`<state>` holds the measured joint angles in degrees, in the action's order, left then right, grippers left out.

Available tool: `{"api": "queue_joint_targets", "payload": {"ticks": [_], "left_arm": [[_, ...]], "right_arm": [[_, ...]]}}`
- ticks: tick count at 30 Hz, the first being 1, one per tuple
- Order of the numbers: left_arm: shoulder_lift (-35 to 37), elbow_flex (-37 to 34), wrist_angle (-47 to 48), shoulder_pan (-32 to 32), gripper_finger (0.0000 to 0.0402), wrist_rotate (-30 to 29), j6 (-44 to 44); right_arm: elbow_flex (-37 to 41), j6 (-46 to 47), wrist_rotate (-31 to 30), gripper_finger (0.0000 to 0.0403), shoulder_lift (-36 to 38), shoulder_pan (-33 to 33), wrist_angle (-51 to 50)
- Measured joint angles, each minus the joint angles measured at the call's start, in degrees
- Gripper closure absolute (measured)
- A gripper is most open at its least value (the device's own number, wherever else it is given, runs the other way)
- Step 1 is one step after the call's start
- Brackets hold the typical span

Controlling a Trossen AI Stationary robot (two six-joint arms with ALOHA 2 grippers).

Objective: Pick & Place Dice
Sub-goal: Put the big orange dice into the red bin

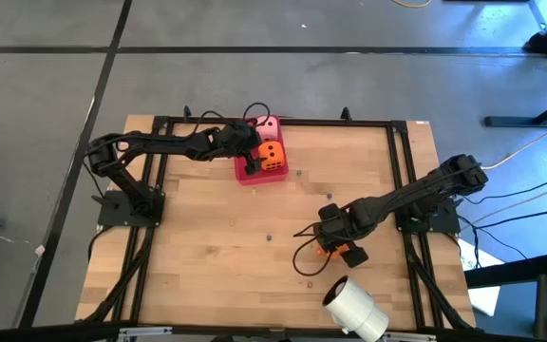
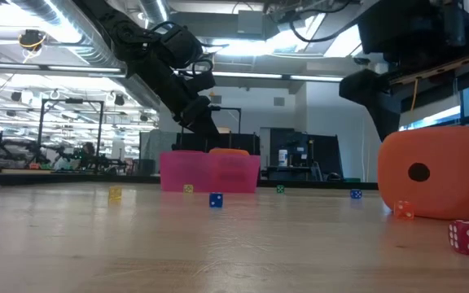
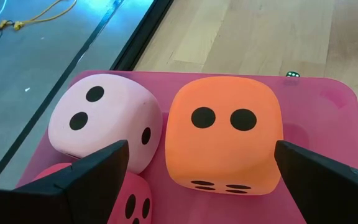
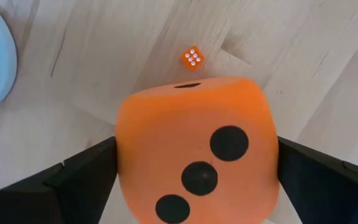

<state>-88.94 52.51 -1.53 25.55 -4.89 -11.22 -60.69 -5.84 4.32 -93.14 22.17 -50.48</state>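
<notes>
On the left, my left gripper (image 1: 252, 142) hangs over the red tray (image 1: 245, 175) at the table's far edge, fingers spread wide and empty; the pink die (image 3: 101, 121), an orange die (image 3: 224, 134) and the red die (image 3: 132, 202) sit packed in it. Moving right, my right gripper (image 1: 335, 245) has its wide-open fingers at the last orange die (image 4: 194, 149), which lies on the bare wood; I can't tell whether the pads touch it. The tray lies up and left across open board. A white roll (image 1: 356, 310) sits close by, toward the near edge.
</notes>
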Motion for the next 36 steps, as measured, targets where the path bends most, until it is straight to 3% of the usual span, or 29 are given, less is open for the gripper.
{"api": "queue_joint_targets", "payload": {"ticks": [14, 22, 30, 36], "left_arm": [[0.00, 0.01, 0.00, 0.02, 0.0002, 0.01, 0.01], [0.01, 0.02, 0.02, 0.01, 0.0002, 0.02, 0.00], [0.02, 0.00, -0.05, 0.02, 0.0002, 0.01, 0.01], [0.02, 0.00, -0.38, 0.02, 0.0002, 0.00, -2.93]], "right_arm": [[2.14, 6.84, -1.98, 0.0002, -0.56, 1.31, 3.44], [-1.62, 11.60, -5.86, 0.0002, -1.36, 1.30, 3.42], [-5.06, 21.64, -4.17, 0.0003, -1.14, 1.29, 2.66], [-7.65, 21.79, -3.36, 0.0003, -1.09, 1.24, 2.39]]}}
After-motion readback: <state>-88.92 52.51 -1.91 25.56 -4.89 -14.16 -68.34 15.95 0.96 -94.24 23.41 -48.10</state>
